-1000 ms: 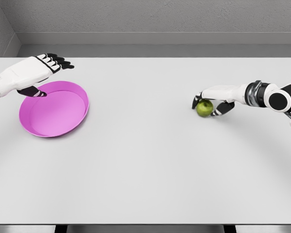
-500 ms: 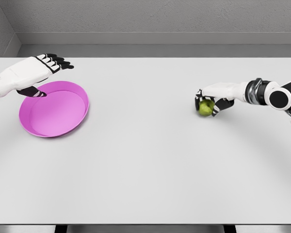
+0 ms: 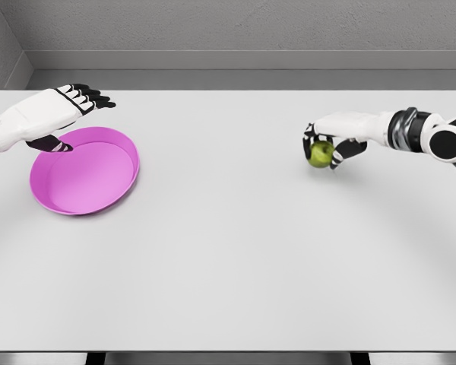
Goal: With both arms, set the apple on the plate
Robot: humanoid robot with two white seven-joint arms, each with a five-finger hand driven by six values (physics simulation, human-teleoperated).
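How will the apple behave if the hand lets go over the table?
The apple is round, so it would probably roll on the flat table. It looks small and rigid in the right hand, so likely light and firm to hold.

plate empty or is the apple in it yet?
Empty. The pink plate shows only its bare inside; the apple is far to the right, gripped in the right hand.

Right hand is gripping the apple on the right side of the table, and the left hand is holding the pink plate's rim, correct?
Not quite. In the head view the left hand hovers open over the pink plate, not holding its rim. The right hand does grip the apple.
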